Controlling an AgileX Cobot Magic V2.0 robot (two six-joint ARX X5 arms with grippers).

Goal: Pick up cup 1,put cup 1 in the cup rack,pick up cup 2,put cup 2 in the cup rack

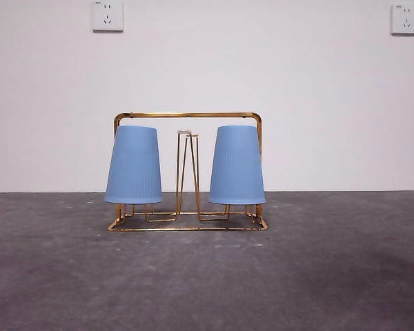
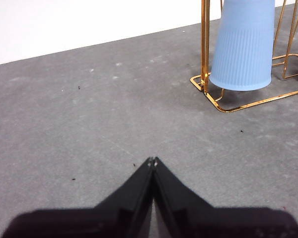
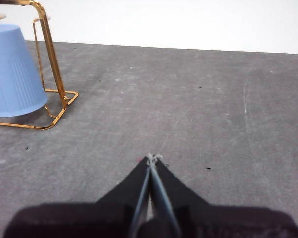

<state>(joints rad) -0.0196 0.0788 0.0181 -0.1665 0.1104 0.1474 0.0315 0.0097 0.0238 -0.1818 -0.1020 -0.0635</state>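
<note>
Bare counter [image 1: 207, 283] up front; beyond it both blue cups [image 1: 133, 165] [image 1: 237, 165] sit upside-down on the cup rack [image 1: 188, 115]. Your left hand [image 2: 152, 161] and right hand [image 3: 151, 158] are clenched, empty, well clear; nothing looks left to do.

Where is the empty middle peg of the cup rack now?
In the front view, the bare peg stands at the centre of the cup rack, between the two upside-down blue cups.

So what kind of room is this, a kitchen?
Probably not: it looks like a bare test bench. A grey table, a blank white wall with sockets, and only a gold cup rack holding two blue cups.
</note>
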